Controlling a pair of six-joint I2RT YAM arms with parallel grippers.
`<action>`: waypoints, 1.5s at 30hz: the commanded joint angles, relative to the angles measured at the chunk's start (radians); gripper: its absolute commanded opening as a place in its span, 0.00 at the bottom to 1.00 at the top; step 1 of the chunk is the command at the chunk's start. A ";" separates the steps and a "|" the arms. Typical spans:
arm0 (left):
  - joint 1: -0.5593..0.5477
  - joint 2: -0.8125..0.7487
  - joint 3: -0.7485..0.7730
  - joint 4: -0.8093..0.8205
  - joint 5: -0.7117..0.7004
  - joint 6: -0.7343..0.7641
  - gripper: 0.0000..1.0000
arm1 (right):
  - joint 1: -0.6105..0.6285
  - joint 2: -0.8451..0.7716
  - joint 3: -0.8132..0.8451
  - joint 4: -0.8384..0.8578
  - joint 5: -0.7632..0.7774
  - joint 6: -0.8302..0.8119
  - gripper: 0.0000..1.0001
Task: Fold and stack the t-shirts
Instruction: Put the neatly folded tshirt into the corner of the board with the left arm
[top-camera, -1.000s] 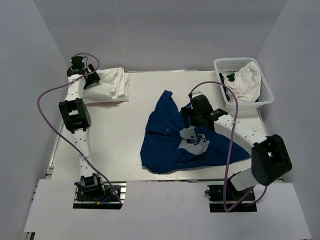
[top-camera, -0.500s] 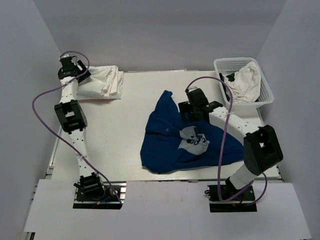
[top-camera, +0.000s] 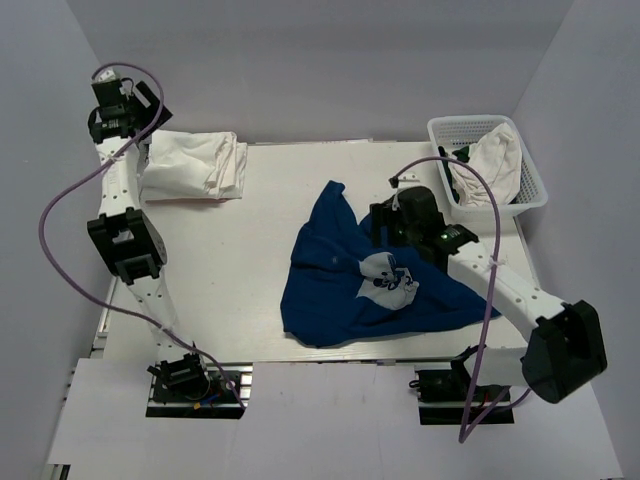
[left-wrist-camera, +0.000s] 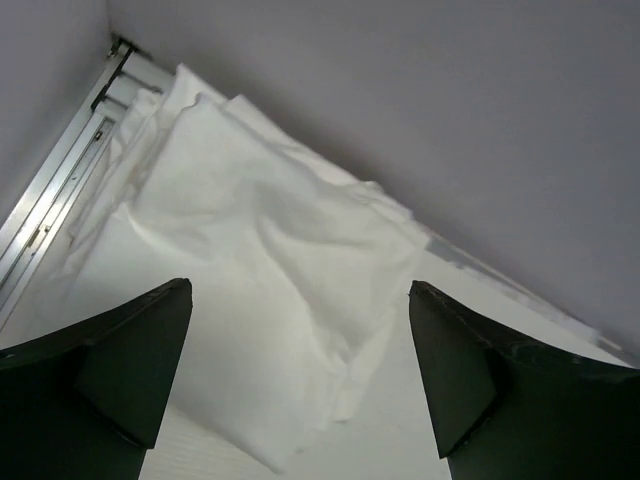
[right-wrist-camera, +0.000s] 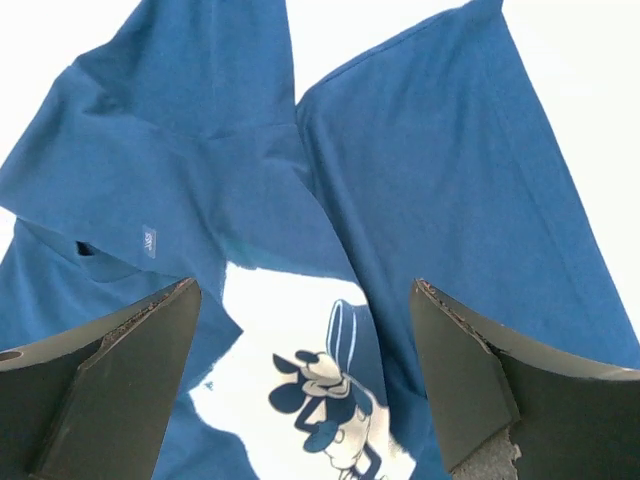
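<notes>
A navy t-shirt (top-camera: 340, 280) with a pale cartoon print (top-camera: 388, 279) lies crumpled in the middle of the table; the right wrist view shows it too (right-wrist-camera: 430, 190). A folded white t-shirt (top-camera: 195, 165) lies at the far left corner, also in the left wrist view (left-wrist-camera: 270, 230). Another white t-shirt (top-camera: 492, 160) sits in the basket. My left gripper (top-camera: 140, 130) is open and empty, raised above the folded white shirt's left end. My right gripper (top-camera: 385, 225) is open and empty, hovering over the navy shirt near the print.
A white lattice basket (top-camera: 530, 185) stands at the far right corner with something dark green beside the white cloth. The grey walls close in on both sides. The table's metal edge rail (left-wrist-camera: 60, 190) runs along the left.
My left arm has lifted up and back from the folded white shirt, which stays put. My right arm has risen a little over the navy shirt.
</notes>
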 joint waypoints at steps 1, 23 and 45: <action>-0.024 -0.186 -0.088 -0.087 0.028 -0.048 0.99 | -0.004 -0.062 -0.055 0.083 0.026 0.068 0.90; -0.272 -0.430 -0.872 0.050 -0.029 -0.056 0.99 | -0.023 -0.249 -0.277 0.074 0.074 0.112 0.90; -0.245 0.084 -0.332 0.086 -0.035 -0.013 0.99 | -0.061 -0.001 -0.104 0.005 0.052 0.072 0.90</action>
